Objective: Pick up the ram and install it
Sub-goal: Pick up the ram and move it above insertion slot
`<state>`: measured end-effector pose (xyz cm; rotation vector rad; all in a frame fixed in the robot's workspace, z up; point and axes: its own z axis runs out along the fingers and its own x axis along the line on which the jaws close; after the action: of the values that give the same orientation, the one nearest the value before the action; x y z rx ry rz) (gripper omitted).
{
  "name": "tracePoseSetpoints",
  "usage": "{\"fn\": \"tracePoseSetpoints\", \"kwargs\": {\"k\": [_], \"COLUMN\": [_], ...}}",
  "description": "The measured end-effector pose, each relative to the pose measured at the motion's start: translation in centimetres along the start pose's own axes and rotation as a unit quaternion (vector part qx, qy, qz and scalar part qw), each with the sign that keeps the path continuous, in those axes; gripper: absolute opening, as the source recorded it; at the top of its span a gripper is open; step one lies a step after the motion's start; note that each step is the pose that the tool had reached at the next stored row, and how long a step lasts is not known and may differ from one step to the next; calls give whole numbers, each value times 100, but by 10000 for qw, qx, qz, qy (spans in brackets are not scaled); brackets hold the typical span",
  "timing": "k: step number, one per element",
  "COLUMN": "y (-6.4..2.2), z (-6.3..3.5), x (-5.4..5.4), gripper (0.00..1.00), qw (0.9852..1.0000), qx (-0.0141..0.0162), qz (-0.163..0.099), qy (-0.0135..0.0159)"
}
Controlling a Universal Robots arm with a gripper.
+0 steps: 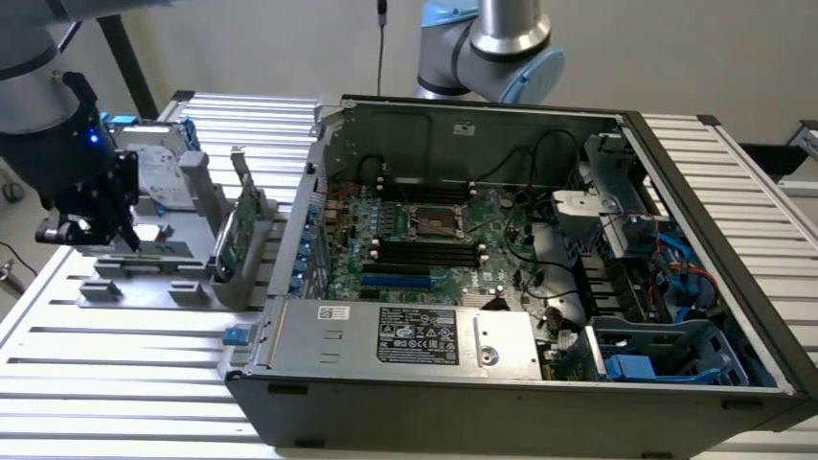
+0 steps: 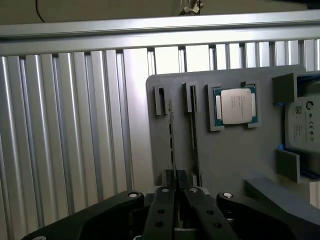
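Gripper (image 2: 176, 174) is down over a grey plastic holder (image 2: 230, 155) at the exterior view's left. Its black fingers (image 2: 165, 210) are drawn in to a thin slit w/ the ram (image 2: 172, 135) pinched between them. The ram shows edge-on, a thin dark strip running along the holder by its narrow slots; can't tell if it sits in one or is lifted clear. Just beside it is a 2nd slot (image 2: 193, 130), dark inside, contents unclear. Next along, a square processor (image 2: 235, 105) w/ a dull silver lid lies flat in its pocket, then a hard drive (image 2: 302, 125) w/ a white label. In the exterior view a green card (image 1: 238, 240) stands upright at the holder's edge, btw. the arm (image 1: 52, 125) and the open PC case (image 1: 320, 163), so it blocks the straight line across. Inside the case are a green motherboard (image 1: 422, 206) w/ long black memory slots (image 1: 428, 254) near its middle, looping black cables and a metal power box (image 1: 402, 335). The table (image 2: 65, 130) is ribbed aluminium slats, shiny.
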<state>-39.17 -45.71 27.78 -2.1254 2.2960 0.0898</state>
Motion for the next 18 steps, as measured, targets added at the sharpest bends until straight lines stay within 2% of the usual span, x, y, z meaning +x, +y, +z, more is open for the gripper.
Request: {"fn": "tracePoseSetpoints", "kwargs": {"k": [11, 18], "y": [-337, -539], "z": [-489, -671], "x": [-51, -75], "gripper": [13, 13], "qw": [10000, 10000], "qx": [-2, -3], "qz": [-17, -28], "qy": [-26, -26]}}
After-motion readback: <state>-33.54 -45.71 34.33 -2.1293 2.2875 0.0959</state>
